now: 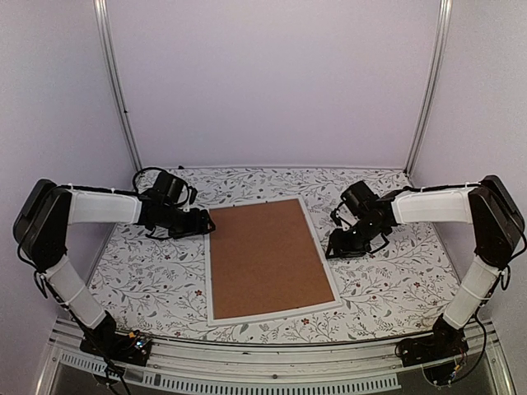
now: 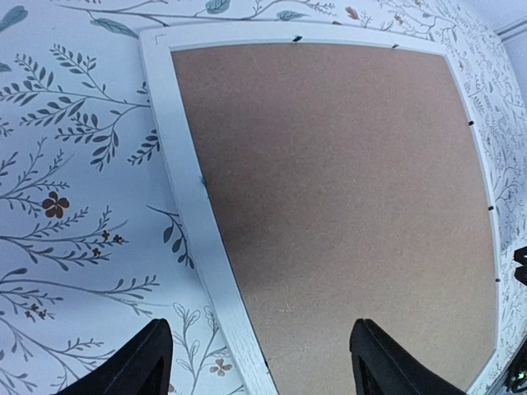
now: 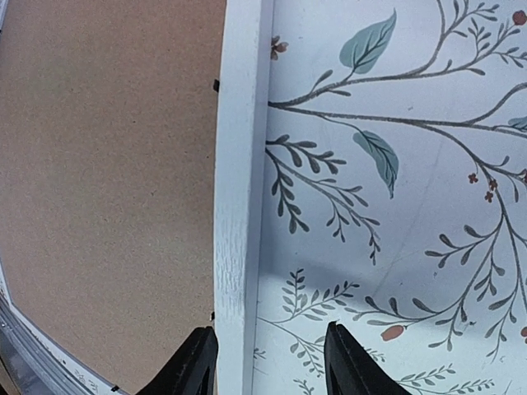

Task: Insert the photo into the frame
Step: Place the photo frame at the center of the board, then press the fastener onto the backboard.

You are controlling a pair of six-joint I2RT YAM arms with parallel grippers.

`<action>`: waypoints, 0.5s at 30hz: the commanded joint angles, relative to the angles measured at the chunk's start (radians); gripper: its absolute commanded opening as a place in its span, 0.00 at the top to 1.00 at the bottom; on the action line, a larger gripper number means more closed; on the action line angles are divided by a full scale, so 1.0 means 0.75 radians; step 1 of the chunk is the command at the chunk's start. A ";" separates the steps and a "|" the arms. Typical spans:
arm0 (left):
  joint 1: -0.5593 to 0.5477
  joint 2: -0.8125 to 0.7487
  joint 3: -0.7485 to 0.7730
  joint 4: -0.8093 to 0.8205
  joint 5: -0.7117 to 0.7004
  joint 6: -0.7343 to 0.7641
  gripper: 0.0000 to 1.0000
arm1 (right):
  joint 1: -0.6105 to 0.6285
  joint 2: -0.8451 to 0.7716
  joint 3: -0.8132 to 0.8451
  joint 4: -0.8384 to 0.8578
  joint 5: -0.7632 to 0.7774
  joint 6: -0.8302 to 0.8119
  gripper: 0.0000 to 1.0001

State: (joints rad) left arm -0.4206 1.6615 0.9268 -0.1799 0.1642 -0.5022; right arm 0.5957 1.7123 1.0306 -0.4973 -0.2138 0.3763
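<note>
The white frame (image 1: 315, 235) lies face down on the table's middle, its back filled by the brown hardboard backing panel (image 1: 268, 257). The photo is hidden. My left gripper (image 1: 207, 223) is open at the frame's left edge; in the left wrist view (image 2: 259, 362) its jaws straddle the frame's white border (image 2: 193, 206). My right gripper (image 1: 331, 249) is open at the frame's right edge; in the right wrist view (image 3: 270, 362) its jaws straddle the white border (image 3: 239, 164). Neither holds anything.
The table (image 1: 395, 280) has a white cloth printed with leaves and flowers. Small black tabs (image 2: 491, 209) line the frame's inner edge. Pale walls and metal posts (image 1: 115, 82) enclose the back and sides.
</note>
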 commanded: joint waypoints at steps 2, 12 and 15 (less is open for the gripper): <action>0.006 -0.024 -0.032 -0.002 -0.003 -0.009 0.23 | 0.007 0.046 0.050 -0.052 0.027 -0.035 0.53; -0.016 -0.019 -0.060 0.005 0.000 -0.024 0.24 | 0.027 0.107 0.089 -0.082 0.045 -0.029 0.54; -0.019 -0.015 -0.064 0.005 0.002 -0.024 0.24 | 0.039 0.120 0.100 -0.100 0.063 -0.026 0.54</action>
State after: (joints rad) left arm -0.4263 1.6562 0.8928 -0.1783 0.1669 -0.5148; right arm 0.6071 1.7832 1.0744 -0.5411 -0.1974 0.3614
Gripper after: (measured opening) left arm 0.765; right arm 0.461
